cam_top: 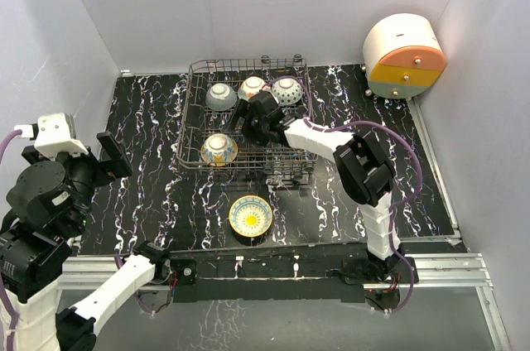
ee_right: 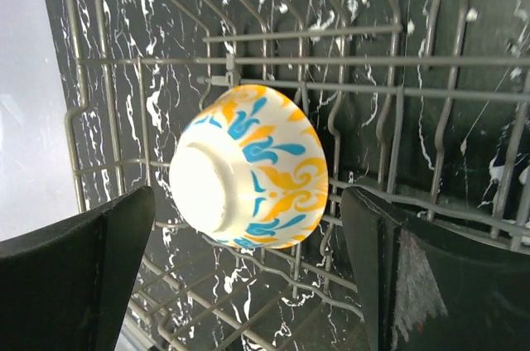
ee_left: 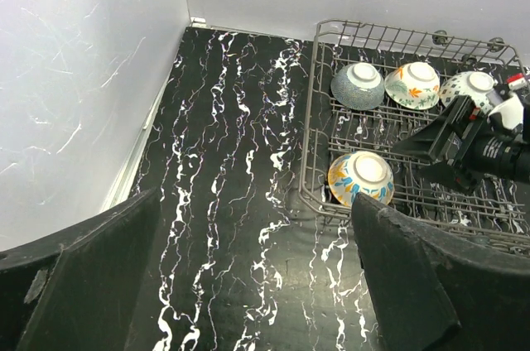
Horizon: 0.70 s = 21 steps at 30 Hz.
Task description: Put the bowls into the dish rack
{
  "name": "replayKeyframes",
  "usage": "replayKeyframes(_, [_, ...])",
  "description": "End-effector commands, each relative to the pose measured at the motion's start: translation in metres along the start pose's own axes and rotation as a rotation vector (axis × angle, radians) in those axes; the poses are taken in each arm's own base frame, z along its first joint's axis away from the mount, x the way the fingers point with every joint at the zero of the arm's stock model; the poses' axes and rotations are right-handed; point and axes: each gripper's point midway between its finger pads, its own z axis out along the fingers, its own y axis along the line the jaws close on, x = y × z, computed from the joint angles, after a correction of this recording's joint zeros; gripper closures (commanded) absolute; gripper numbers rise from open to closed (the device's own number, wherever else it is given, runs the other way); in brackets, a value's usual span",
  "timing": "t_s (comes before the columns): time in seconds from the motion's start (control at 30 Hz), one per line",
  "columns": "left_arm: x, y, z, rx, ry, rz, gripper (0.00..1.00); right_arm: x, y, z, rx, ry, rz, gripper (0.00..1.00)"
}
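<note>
The dark wire dish rack (cam_top: 187,119) stands at the back middle of the marbled table. In it lie a speckled grey bowl (cam_top: 220,96), an orange-green floral bowl (cam_top: 252,86), a white bowl (cam_top: 287,90) with dark dots and, nearer the front, an orange-blue floral bowl (cam_top: 219,150), all bottom up. The yellow sunflower bowl (cam_top: 250,216) sits upright on the table in front of the rack. My right gripper (cam_top: 242,123) is open over the rack, just above the orange-blue bowl (ee_right: 248,167), its fingers apart from it. My left gripper (cam_top: 112,156) is open and empty at the left.
A round white, orange and yellow drawer box (cam_top: 404,55) stands at the back right corner. White walls close in the left, back and right. A metal rail (cam_top: 447,264) runs along the table's near edge. The rack (ee_left: 310,119) also shows in the left wrist view.
</note>
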Motion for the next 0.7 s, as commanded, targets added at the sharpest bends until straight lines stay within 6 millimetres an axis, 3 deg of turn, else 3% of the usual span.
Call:
replayKeyframes(0.0, [-0.002,-0.002,-0.001,0.016,-0.012,0.002,0.04,-0.041,0.033,-0.038,0.016,-0.12,-0.128,0.01])
replayKeyframes(0.17, [-0.005,-0.004,0.001,0.019,-0.016,0.011,0.04,-0.051,0.055,-0.071,0.039,-0.141,-0.261,0.01])
replayKeyframes(0.3, [-0.01,-0.004,0.002,0.018,-0.026,0.01,0.04,-0.024,0.072,-0.103,0.104,-0.116,-0.414,0.01])
replayKeyframes(0.47, [-0.017,-0.009,0.004,0.03,-0.042,0.005,0.04,0.055,0.082,-0.149,0.163,-0.021,-0.601,0.01])
replayKeyframes(0.67, [-0.015,-0.014,0.007,0.045,-0.038,-0.005,0.04,0.153,0.06,-0.196,0.273,0.067,-0.745,0.01])
